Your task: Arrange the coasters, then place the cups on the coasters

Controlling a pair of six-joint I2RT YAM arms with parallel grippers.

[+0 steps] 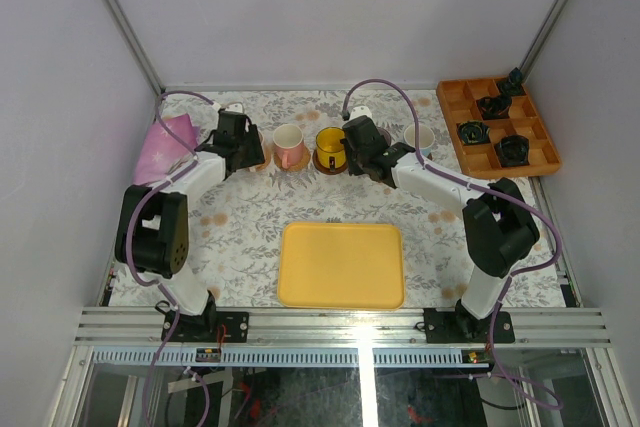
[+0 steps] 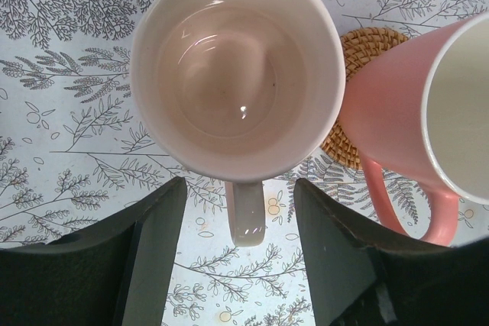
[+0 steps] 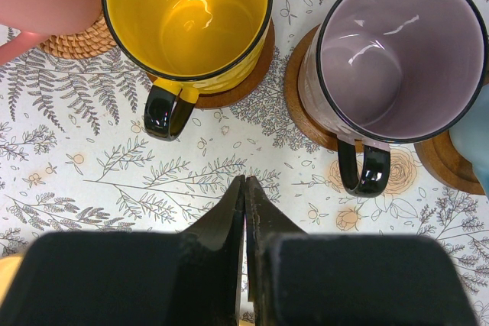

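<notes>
Along the twelve o'clock edge of the table (image 1: 240, 217) the cups stand in one row, each handle turned toward six o'clock, probably because that is the side the arms reach from.

The left tool (image 2: 241, 192) hangs over the pale pink cup (image 2: 237, 70) at the nine o'clock end. Its jaws are apart on either side of the handle and touch neither it nor the wall, so this cup stands on its own. Its rim hides most of what lies beneath, but the edge of a coaster shows there. At its three o'clock, the pink cup (image 2: 397, 104) sits on a woven coaster (image 2: 359, 47).

The right tool (image 3: 244, 188) is clenched on nothing, with its fingers pressed flat together, and it points at the gap between two handles. The yellow cup (image 3: 187, 17) sits on a dark coaster (image 3: 244, 85), and the purple-grey cup (image 3: 397, 51) sits on another dark coaster (image 3: 302, 104). At three o'clock a third dark coaster (image 3: 447, 162) carries the light blue cup (image 3: 474, 146), which is only partly in frame.

The job looks nearly done. The likely next move is a straight lift of the left arm, clear of that handle.
</notes>
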